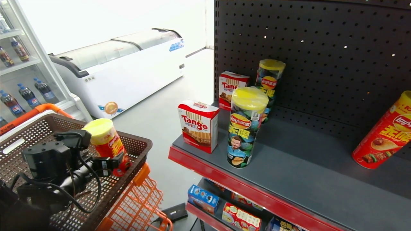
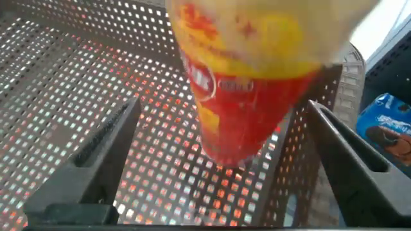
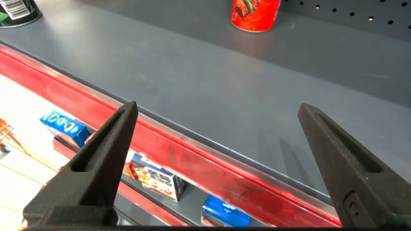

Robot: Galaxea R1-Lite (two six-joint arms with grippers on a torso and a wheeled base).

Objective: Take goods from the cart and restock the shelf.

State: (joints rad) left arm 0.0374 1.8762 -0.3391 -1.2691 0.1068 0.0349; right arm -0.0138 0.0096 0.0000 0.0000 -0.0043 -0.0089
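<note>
left arm: you have it low over the cart [image 1: 141,145], reaching into the basket
left gripper [image 2: 223,109]: fingers spread wide either side of the red can [image 1: 107,141]; a gap shows on both sides, so there's no grip
right arm: out at the near edge of the shelf [image 1: 289,166], pointing nearly level
right gripper [image 3: 218,109]: wide open, holding nothing
can in cart: 1, red body, yellow lid, upright at the basket's right side
shelf count: 2 boxes, near wafer box [image 1: 198,125] and far wafer box [image 1: 231,88]; 2 upright cans, near dark can [image 1: 245,126] and far dark can [image 1: 269,83]; 1 upright red can [image 1: 383,134], far right, standing on the shelf
</note>
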